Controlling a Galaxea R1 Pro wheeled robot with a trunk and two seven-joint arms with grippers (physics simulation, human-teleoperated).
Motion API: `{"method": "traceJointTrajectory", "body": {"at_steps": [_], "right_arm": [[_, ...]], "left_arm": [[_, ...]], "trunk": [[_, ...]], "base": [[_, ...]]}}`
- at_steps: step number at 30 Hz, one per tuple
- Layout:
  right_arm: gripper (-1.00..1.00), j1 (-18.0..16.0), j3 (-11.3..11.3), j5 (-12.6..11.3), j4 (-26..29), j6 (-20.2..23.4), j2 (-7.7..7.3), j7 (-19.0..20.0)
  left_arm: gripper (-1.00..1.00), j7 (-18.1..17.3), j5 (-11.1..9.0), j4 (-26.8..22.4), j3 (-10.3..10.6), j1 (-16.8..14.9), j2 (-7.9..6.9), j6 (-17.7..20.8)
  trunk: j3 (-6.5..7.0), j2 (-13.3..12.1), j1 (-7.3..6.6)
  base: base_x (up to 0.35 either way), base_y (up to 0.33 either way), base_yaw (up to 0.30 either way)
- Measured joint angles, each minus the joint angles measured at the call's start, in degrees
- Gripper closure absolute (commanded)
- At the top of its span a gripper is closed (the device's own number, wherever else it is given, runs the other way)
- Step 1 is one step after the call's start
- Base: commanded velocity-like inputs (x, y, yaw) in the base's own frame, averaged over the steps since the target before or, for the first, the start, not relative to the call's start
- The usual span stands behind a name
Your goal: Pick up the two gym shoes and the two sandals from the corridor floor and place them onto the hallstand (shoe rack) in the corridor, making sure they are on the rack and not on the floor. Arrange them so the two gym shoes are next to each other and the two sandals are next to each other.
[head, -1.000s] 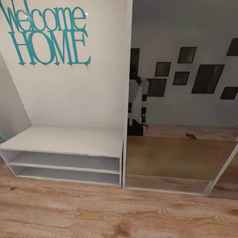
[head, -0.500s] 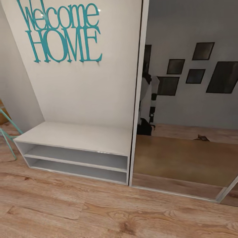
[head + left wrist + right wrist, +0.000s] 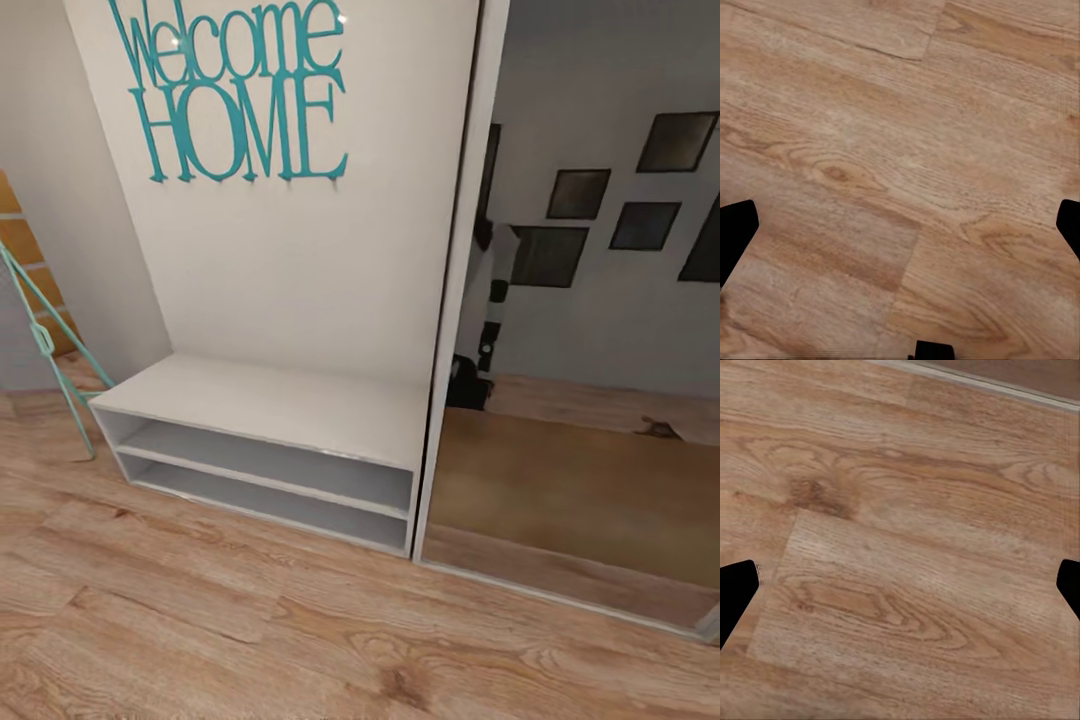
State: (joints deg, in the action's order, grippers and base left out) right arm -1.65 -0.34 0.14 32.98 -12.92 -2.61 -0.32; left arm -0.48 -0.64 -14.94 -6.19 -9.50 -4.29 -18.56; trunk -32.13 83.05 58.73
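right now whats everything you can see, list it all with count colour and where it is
hallstand: one, white, against the wall; bench top and two open shelves bare
welcome home sign: one, teal, on the hallstand's back panel
mirrored wardrobe door: one, white-framed, right of the hallstand, reflecting dark picture frames
teal metal frame: one, left of the hallstand
corridor floor: light brown wood planks, in front
left gripper: black fingers apart, over the floor
right gripper: black fingers apart, over the floor

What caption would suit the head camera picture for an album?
Bare white hallstand under a teal "Welcome HOME" sign, beside a mirrored wardrobe door, on the wood corridor floor.
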Motion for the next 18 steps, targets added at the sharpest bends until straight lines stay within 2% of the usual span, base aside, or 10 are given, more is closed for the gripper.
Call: {"method": "traceJointTrajectory", "body": {"at_steps": [9,18], "right_arm": [[-1.00,0.0,0.0,0.0,0.0,0.0,-0.01,0.0],[-1.00,0.0,0.0,0.1,0.0,0.0,0.01,0.0]], "left_arm": [[-1.00,0.0,0.0,-0.1,-0.1,0.1,-0.03,0.0],[-1.00,0.0,0.0,0.3,-0.2,0.0,0.00,0.0]], "trunk": [[-0.41,0.0,0.00],[-2.33,3.6,1.97]], "base": [[0.000,0.000,0.256],[0.000,0.000,0.270]]}}
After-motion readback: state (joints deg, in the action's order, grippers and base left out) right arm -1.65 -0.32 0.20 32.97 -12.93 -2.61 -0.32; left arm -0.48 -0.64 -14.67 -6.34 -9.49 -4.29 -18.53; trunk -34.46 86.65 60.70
